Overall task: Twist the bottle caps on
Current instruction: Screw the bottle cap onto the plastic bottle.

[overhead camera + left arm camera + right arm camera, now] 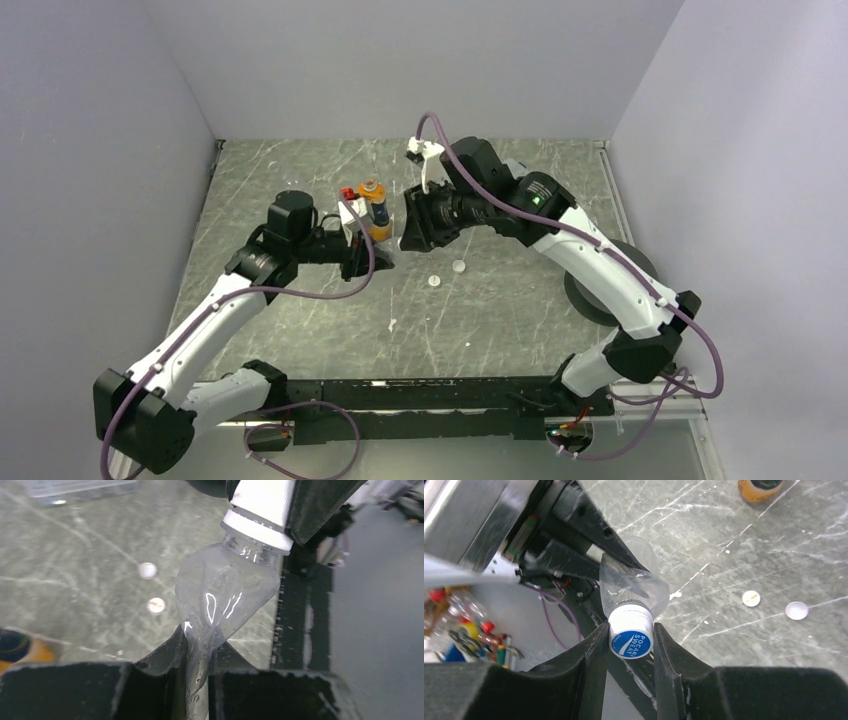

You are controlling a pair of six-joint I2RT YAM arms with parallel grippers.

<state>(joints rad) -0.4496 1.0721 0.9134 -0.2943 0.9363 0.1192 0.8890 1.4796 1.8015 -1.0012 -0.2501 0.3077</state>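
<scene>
**One cap on a neck, two loose**

The blue-topped cap (631,635) sits on the neck of the clear bottle (225,595), pinched by the right tool (630,631). The left tool (196,672) clamps the bottle's squashed body above the surface (500,320). Whether the cap is threaded tight cannot be told. Two loose caps (751,598) lie on the surface. The orange bottle (377,215) has a top that is hard to make out.

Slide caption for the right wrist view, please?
Right gripper grips the blue-topped cap on a clear bottle held by the left gripper.
</scene>
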